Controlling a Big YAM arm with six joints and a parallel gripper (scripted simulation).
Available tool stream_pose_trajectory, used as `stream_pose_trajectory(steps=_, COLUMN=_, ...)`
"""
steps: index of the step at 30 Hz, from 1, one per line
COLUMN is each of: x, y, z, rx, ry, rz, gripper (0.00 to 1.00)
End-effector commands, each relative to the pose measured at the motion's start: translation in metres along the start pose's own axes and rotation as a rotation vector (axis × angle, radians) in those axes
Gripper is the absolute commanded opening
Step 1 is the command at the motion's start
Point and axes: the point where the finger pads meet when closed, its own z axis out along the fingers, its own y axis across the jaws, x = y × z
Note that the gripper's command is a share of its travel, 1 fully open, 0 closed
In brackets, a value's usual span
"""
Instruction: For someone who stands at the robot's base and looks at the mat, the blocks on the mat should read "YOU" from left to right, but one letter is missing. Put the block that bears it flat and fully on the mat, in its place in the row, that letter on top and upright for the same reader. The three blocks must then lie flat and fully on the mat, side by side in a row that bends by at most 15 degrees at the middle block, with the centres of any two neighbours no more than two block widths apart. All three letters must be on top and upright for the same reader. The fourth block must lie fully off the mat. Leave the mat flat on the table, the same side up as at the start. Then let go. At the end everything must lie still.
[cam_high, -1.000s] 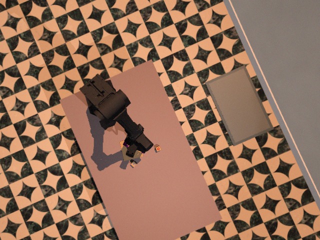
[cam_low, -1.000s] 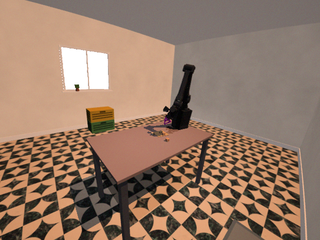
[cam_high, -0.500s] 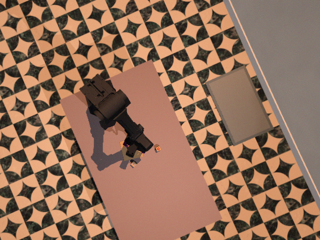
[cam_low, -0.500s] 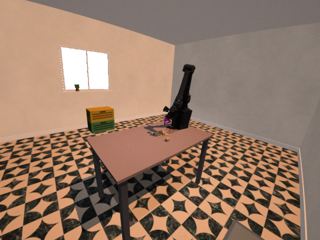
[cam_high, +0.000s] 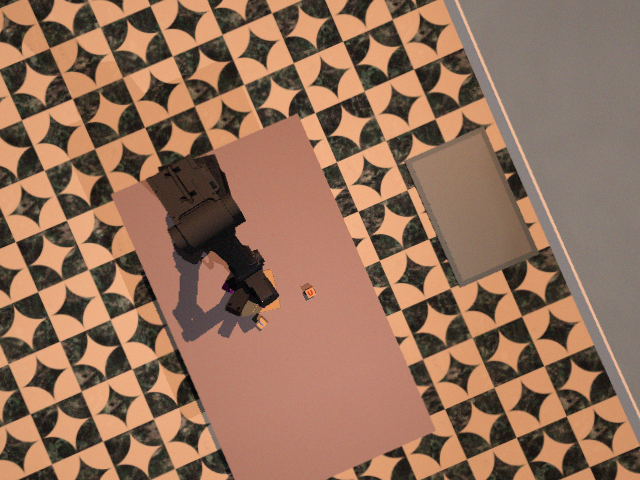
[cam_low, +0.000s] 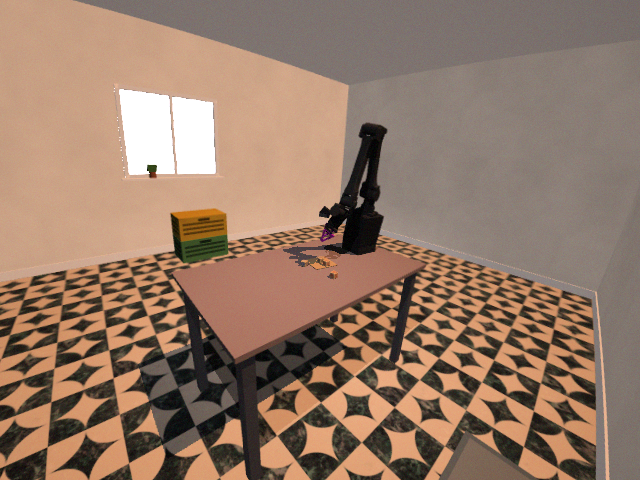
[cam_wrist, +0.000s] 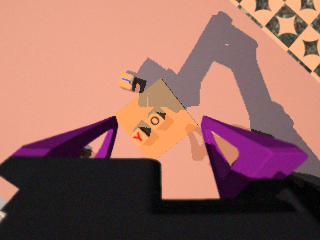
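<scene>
Single robot arm (cam_low: 364, 175), matte black throughout, no visible cables or screws at this res. Base: blocky black housing (cam_low: 362, 233), roughly box-shaped. In the top view the base's upper face (cam_high: 192, 198) shows raised ribs and slot-like recesses, w/ a cylindrical joint barrel alongside. Links: slim, straight, dark segments w/ rounded joint housings (a small black protrusion sits near the wrist). Gripper (cam_wrist: 157, 137): broad black body filling the lower wrist view, stepped top edge; two bright purple fingers, wedge-shaped, tapering to points, each w/ a triangular cut-out. No lettering or markings legible on any part.
</scene>
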Motion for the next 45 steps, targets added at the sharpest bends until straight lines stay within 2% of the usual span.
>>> stream_pose_trajectory(steps=1, x=-0.013, y=0.019, z=-0.004, rx=-0.056, ry=-0.031, rz=-0.029, gripper=1.00)
stream_pose_trajectory(steps=2, x=-0.012, y=0.033, z=-0.009, rx=-0.084, ry=-0.037, rz=-0.044, gripper=1.00)
stream_pose_trajectory(steps=8, x=-0.010, y=0.025, z=-0.004, rx=-0.064, ry=-0.031, rz=-0.041, gripper=1.00)
stream_pose_trajectory(steps=45, x=-0.011, y=0.025, z=-0.004, rx=-0.064, ry=-0.031, rz=-0.041, gripper=1.00)
